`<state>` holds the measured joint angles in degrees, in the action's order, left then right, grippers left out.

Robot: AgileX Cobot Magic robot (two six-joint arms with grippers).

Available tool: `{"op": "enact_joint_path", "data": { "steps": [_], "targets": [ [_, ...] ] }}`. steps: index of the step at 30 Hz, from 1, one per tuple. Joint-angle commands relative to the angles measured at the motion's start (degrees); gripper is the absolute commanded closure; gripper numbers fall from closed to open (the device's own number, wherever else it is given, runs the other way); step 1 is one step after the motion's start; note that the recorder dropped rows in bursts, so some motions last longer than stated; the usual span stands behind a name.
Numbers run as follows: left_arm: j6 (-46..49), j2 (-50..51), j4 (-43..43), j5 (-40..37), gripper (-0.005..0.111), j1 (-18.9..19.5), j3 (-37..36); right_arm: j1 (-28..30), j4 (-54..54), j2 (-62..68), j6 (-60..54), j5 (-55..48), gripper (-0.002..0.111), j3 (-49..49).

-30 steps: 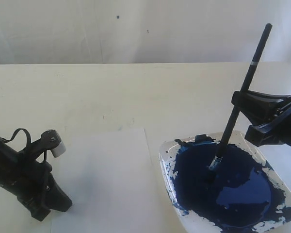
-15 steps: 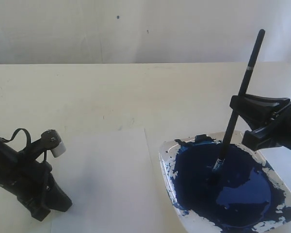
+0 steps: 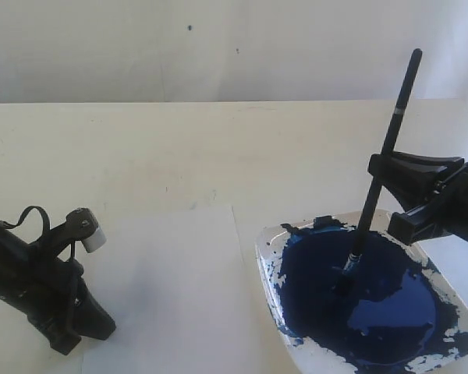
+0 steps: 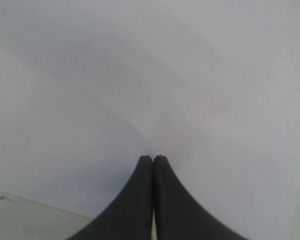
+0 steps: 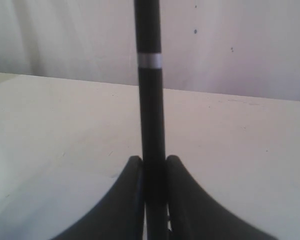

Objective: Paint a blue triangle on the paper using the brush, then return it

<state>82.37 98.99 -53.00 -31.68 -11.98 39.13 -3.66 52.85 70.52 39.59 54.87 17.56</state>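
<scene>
Over the paint tray [image 3: 267, 243], right gripper [image 3: 378, 167] is clamping the brush [image 3: 364, 222] mid-handle; it's looking light, stiff, probably slick. Left gripper [image 4: 153, 160] is hovering over the paper [image 3: 179, 273], jaws together.

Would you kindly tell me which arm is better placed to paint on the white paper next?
Right: the right gripper is shut on the thin black-handled brush, tip in blue paint in the white tray beside the paper; the left gripper is shut, empty.

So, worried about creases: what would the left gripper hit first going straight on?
The paper: the left gripper, jaws shut, points at the bare white sheet, nothing between; how near is unclear.
</scene>
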Motion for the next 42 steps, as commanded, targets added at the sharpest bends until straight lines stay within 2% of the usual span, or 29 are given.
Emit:
{"op": "enact_joint_path", "data": {
  "steps": [1,20,25,32,36,42],
  "targets": [
    [-0.33,-0.32,0.44,-1.14,0.107,-0.09,-0.36,0.29,-0.54,0.21,-1.01,-0.28,0.108,-0.27],
    [-0.33,-0.32,0.44,-1.14,0.107,-0.09,-0.36,0.29,-1.74,0.21,-1.01,-0.5,0.108,-0.27],
    [-0.33,-0.32,0.44,-1.14,0.107,-0.09,-0.36,0.29,-4.68,0.21,-5.54,3.28,0.108,0.08],
    [-0.33,-0.32,0.44,-1.14,0.107,-0.09,-0.36,0.01,-1.69,0.21,-5.93,13.04,0.108,0.29],
    [-0.33,-0.32,0.44,-1.49,0.107,-0.09,-0.36,-3.19,-1.21,0.21,-5.93,15.09,0.108,1.68],
    [-0.33,-0.32,0.44,-1.38,0.107,-0.09,-0.36,-13.62,-2.06,0.49,-5.93,13.32,0.108,6.23]
  ]
}}
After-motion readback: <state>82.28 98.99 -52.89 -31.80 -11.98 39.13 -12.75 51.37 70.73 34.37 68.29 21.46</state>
